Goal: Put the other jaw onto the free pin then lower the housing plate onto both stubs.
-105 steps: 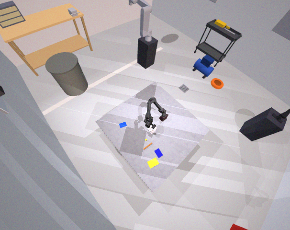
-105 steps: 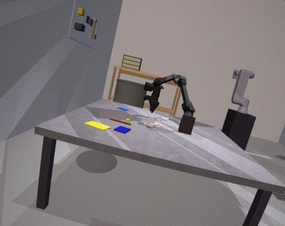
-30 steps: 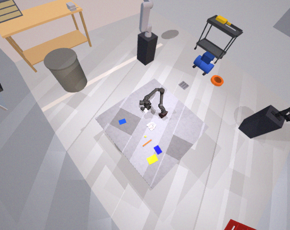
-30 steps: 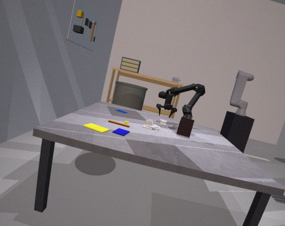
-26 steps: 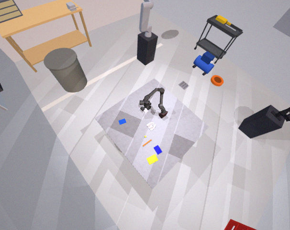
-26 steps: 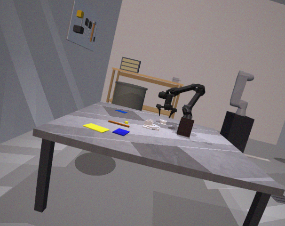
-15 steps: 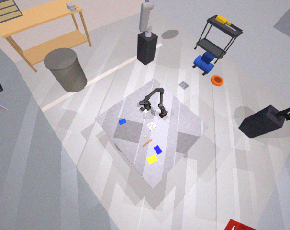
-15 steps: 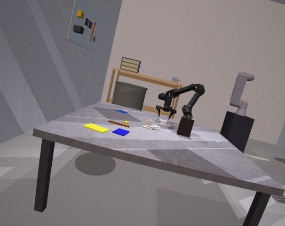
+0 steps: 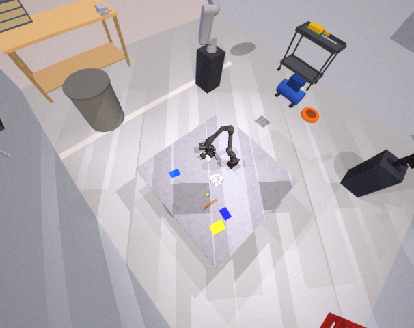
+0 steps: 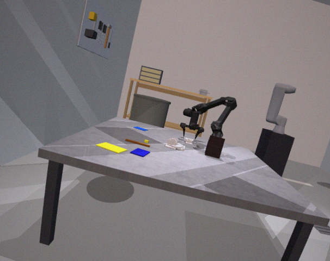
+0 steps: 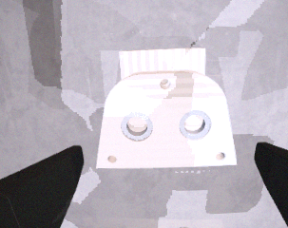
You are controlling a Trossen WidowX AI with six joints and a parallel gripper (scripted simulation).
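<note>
Clock hours are as in the top picture, counted from the pale assembly, unless noted.

Table point(image 9: 242, 208) point(image 10: 159, 165) point(image 11: 15, 128): grey, all task parts on it. Black arm point(image 9: 229, 141) point(image 10: 224, 116): base between 1 and 2 o'clock, reaching over toward 11. Gripper point(image 9: 208, 155) point(image 10: 190, 137) point(image 11: 168, 153): above the table near 11 o'clock, pointing down, fingers wide apart, nothing between them.

Pale assembly point(image 9: 216, 180) point(image 10: 175, 144): mid-table, raised rounded part on top; pins, jaws and tooth mesh too small to tell. Housing plate point(image 9: 208, 158) point(image 10: 189, 140) point(image 11: 164, 147), going by its two holes: near 11 o'clock, apart from the assembly, under the gripper. In the wrist view its ribbed block point(image 11: 163, 62) sits at 12, fingertips near 8 and 4.

Extras: yellow panel point(image 9: 217, 227) point(image 10: 111, 147) at 6, dark blue panel point(image 9: 225, 213) point(image 10: 140, 152) between 5 and 6, light blue panel point(image 9: 174, 173) point(image 10: 140, 128) past 9, orange stick point(image 9: 210, 203) point(image 10: 137, 142) between 6 and 7, yellow cube point(image 9: 207, 194) point(image 10: 146, 141) at 7.

Step, judged: reaching for the plate; second jaw seating can't be confirmed. Next: centre fingers about the block or plate edges, descend straight, close, lift level. Later both holes must line up with the stubs; any yaw error may leave it tilted.
</note>
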